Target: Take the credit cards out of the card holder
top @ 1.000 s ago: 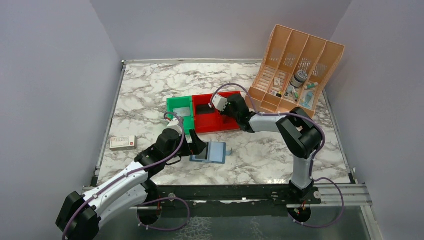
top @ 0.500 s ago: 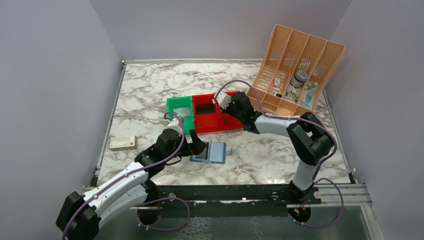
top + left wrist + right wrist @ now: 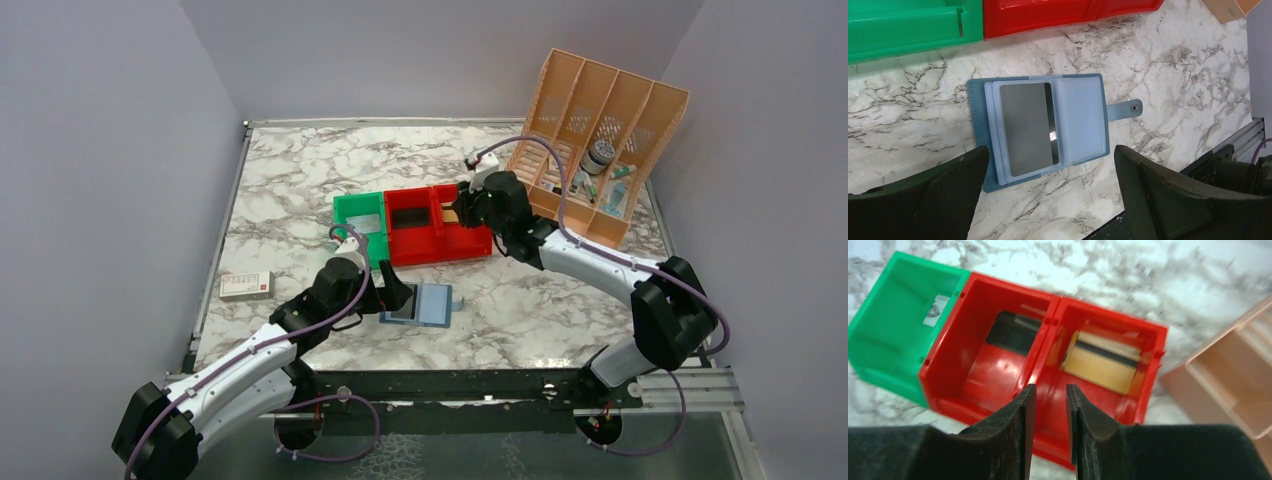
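Observation:
The blue card holder point(image 3: 1075, 125) lies open on the marble, its strap to the right; it also shows in the top view point(image 3: 432, 303). A grey card point(image 3: 1027, 128) sits in its left panel. My left gripper point(image 3: 1048, 200) is wide open and empty, hovering at the holder's near edge point(image 3: 398, 297). A tan-gold card point(image 3: 1100, 366) with a dark stripe lies in the right red bin point(image 3: 1148, 390). My right gripper point(image 3: 1048, 427) hovers above that bin's near wall point(image 3: 462, 211). Its jaws stand a narrow gap apart with nothing between them.
A middle red bin point(image 3: 948, 375) holds a dark flat thing point(image 3: 1013, 332). A green bin point(image 3: 878, 335) at the left holds a small pale item. A white-and-red flat box point(image 3: 246, 285) lies at the left. An orange file organizer point(image 3: 595, 130) stands at the back right.
My right gripper has risen and turned, from low at the right red bin to above it. The left arm and the card holder have not moved.

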Controlling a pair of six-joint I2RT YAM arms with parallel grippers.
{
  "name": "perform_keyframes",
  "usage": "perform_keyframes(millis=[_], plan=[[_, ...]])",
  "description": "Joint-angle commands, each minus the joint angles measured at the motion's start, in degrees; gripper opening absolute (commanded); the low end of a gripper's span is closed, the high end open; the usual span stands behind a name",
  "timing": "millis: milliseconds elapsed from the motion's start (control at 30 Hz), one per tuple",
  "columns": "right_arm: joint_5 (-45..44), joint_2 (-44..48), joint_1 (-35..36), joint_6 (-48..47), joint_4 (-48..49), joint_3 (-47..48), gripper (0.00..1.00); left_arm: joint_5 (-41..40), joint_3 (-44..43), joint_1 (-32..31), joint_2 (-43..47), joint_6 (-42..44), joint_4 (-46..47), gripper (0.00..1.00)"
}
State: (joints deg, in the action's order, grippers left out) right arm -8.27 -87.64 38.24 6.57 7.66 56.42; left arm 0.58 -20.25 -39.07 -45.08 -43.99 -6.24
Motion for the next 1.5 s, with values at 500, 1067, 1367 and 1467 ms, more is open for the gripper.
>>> perform_keyframes(millis=[500, 1067, 1367, 1467], plan=[[28.00, 5.57, 0.67, 27.45, 2.28, -18.20, 0.23, -0.69, -2.31, 0.30, -3.77, 1.55, 0.16, 0.72], [32.84, 2.14, 4.32, 40.64, 22.92, -25.91, 0.23, 0.48, -0.59, 0.31, -9.10, 1.23, 5.56, 0.57], [28.06, -4.88, 10.62, 42.77, 22.10, -21.92, 0.23, 0.42, 0.28, 0.31, -12.59, 0.99, 7.90, 0.49], [26.35, -6.99, 11.94, 43.02, 18.88, -19.53, 0.23, 0.29, 0.07, 0.31, -13.35, 1.14, 7.65, 0.46]])
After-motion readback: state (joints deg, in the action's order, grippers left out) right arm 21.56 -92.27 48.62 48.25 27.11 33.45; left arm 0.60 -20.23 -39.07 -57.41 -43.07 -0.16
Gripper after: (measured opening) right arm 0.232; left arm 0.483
